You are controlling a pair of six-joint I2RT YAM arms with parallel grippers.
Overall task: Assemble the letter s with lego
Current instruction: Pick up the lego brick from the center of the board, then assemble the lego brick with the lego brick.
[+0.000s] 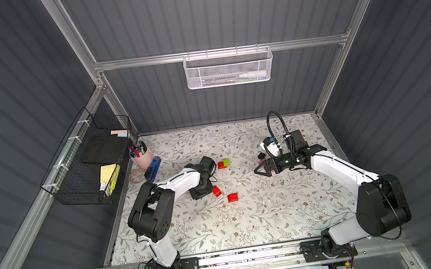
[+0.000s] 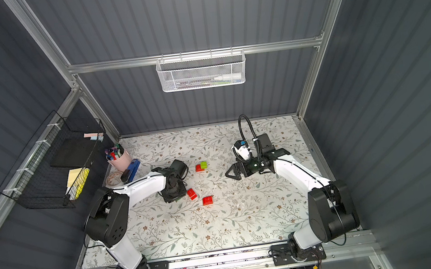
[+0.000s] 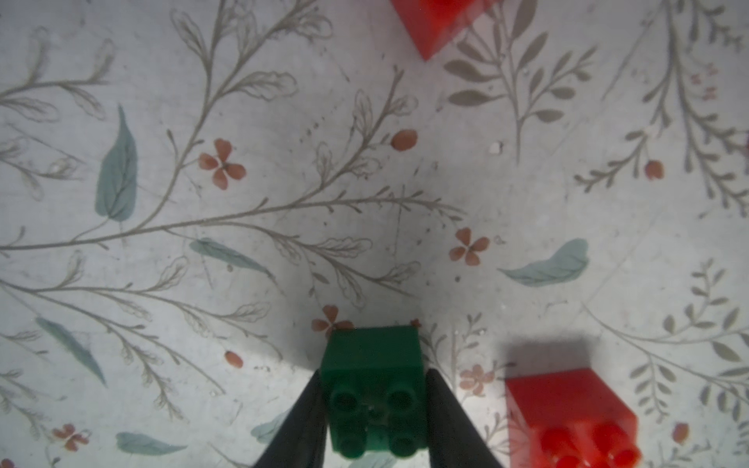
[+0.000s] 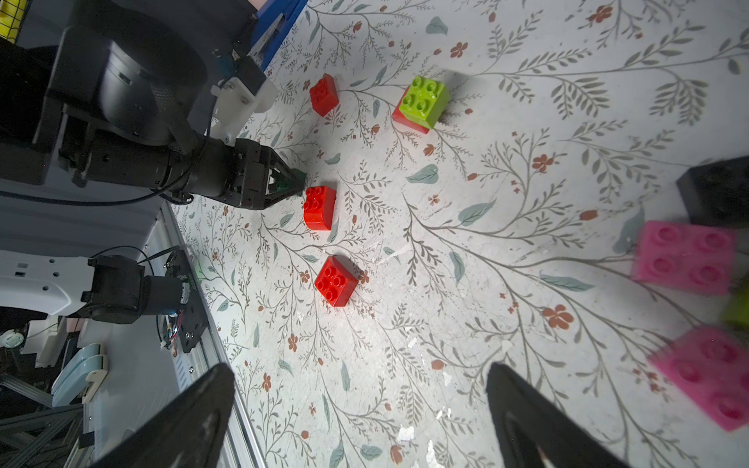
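The left gripper (image 3: 375, 381) clamped on a square dark green brick (image 3: 371, 352), studs facing the wrist camera, no longer side, close to the table (image 3: 243, 170), a red brick (image 3: 567, 413) just beside, the right gripper (image 4: 360, 409) spread wide, empty.

Diffuse light keeps the white floral-printed tabletop (image 1: 246, 220) bright while the grey ribbed walls (image 1: 9, 81) lie dim, a red studded plastic brick (image 3: 567, 417) throws a soft-edged shadow in the left wrist view, and a pink studded plastic brick (image 4: 713, 372) close to the right wrist lens blurs
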